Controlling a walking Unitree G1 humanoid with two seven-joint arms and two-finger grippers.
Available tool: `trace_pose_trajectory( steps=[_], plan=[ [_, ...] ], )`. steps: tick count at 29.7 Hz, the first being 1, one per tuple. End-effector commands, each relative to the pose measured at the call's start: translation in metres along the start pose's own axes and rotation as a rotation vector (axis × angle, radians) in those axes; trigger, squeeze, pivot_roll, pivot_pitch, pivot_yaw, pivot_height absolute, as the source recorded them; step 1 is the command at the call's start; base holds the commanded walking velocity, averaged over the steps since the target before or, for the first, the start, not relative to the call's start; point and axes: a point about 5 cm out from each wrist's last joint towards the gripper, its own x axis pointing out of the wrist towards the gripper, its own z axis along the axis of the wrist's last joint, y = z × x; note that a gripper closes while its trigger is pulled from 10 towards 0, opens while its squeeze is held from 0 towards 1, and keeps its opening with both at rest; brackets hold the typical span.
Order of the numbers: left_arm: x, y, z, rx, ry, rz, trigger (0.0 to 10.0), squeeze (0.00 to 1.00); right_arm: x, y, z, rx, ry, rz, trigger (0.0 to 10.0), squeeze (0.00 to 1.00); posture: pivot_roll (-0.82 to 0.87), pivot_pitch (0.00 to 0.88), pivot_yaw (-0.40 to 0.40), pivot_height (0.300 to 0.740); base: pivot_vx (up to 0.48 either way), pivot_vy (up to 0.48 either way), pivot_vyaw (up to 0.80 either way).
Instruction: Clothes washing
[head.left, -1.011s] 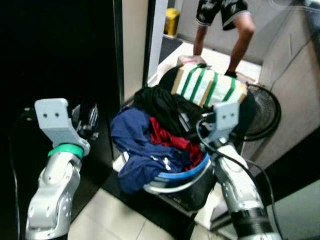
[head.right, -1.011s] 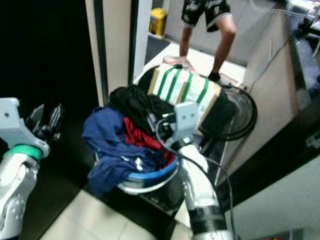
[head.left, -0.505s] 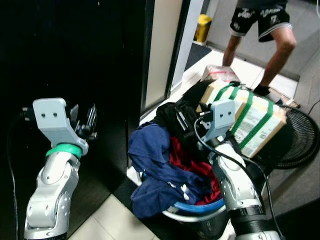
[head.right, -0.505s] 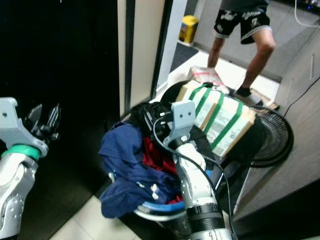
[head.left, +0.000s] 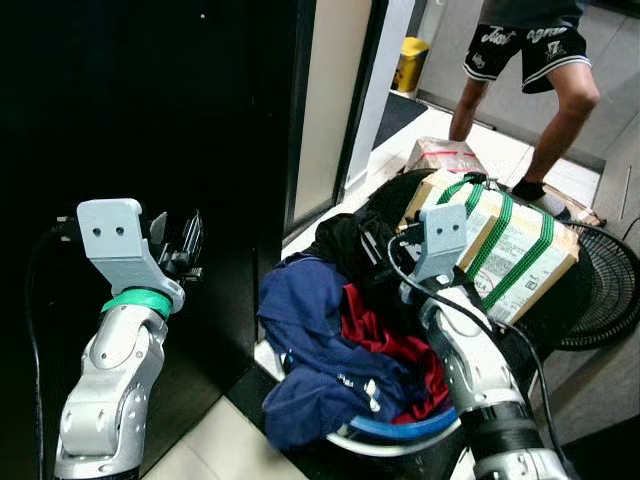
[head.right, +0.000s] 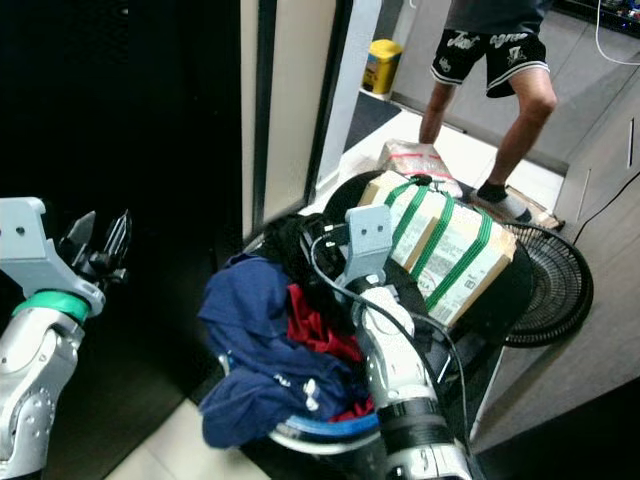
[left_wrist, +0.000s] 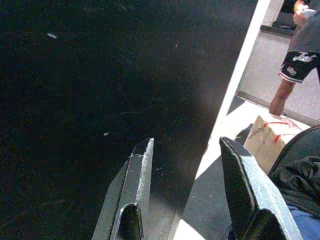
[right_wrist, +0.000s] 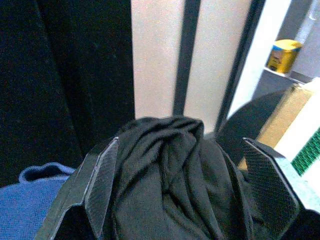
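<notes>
We see a person (head.left: 525, 60) standing at the far side beyond a green-strapped box (head.left: 505, 245). Nearer, the laundry basket (head.left: 400, 432) is heaped with a navy garment (head.left: 310, 340), a red garment (head.left: 385, 335) and a black garment (right_wrist: 170, 175). Right gripper (right_wrist: 185, 180) spread wide around the black garment at the basket's far edge. Left gripper (left_wrist: 187, 195) parted, empty, before the dark panel (head.left: 130, 100).

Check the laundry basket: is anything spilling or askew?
Yes. The navy garment hangs over the laundry basket rim on the robot's left side, heaped above it. The right tool, open, straddles the black garment on top.
</notes>
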Motion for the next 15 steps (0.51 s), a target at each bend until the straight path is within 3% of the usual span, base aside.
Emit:
trace_pose_trajectory(
  steps=[1, 5, 8, 15],
  plan=[
    [-0.001, -0.003, -0.005, -0.006, 0.026, -0.023, 10.0, 0.00, 0.002, -0.019, -0.007, 0.036, 0.044, -0.079, 10.0, 1.00, 0.15, 0.041, -0.001, 0.740, 0.000, 0.000, 0.00],
    [-0.002, -0.005, -0.004, -0.012, 0.028, -0.039, 10.0, 0.00, 0.006, -0.028, -0.011, 0.129, 0.074, -0.083, 10.0, 1.00, 0.15, 0.046, -0.001, 0.740, 0.000, 0.000, 0.00],
    [-0.003, -0.006, -0.004, -0.016, 0.028, -0.045, 10.0, 0.00, 0.006, -0.025, -0.014, 0.157, 0.084, -0.064, 10.0, 1.00, 0.15, 0.046, -0.001, 0.740, 0.000, 0.000, 0.00],
    [-0.003, -0.007, -0.004, -0.018, 0.029, -0.049, 10.0, 0.00, 0.006, -0.023, -0.019, 0.162, 0.099, -0.061, 10.0, 1.00, 0.16, 0.055, 0.002, 0.740, 0.000, 0.000, 0.00]
  ],
)
